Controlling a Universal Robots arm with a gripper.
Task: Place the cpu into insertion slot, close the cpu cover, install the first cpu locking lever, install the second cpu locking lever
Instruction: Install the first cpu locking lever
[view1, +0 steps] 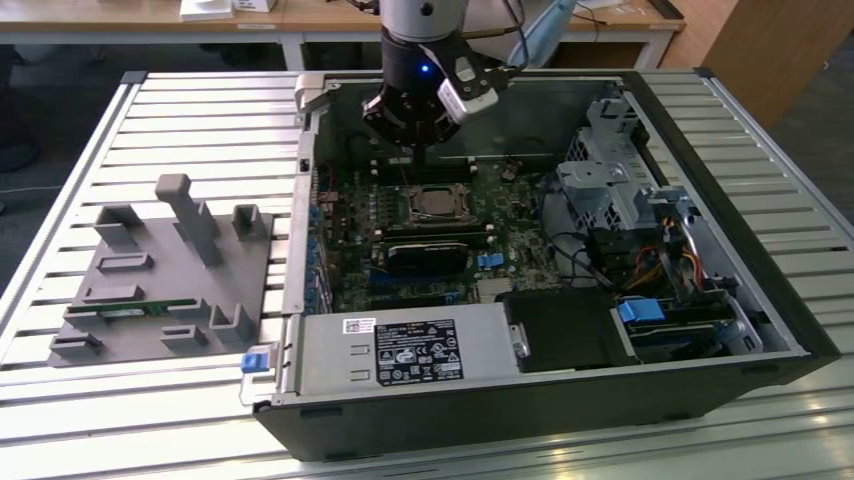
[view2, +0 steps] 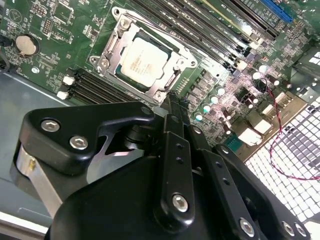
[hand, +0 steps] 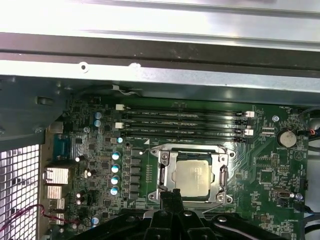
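Exterior view: the gripper (view1: 424, 150) hangs inside the open computer case (view1: 747, 290), just above the motherboard (view1: 354, 225). A grey fixture tray (view1: 147, 300) lies on the slatted table (view1: 80, 130), at the exterior view's left of the case.

Both wrist views add the socket detail. The cpu (view2: 145, 57) (hand: 193, 177), a flat square chip with a dull silver-grey top, sits in the insertion slot (view2: 162, 45). The cpu cover (view2: 107, 47) (hand: 165, 167), a silvery frame, lies flat around it.

The fingers (view2: 175, 145) are drawn together with nothing seen between them. Their tips meet at the socket's edge, just beside the chip, not on it.

The first wrist view also shows the memory slots (hand: 185, 122) beyond the socket and a coin cell (hand: 286, 137).
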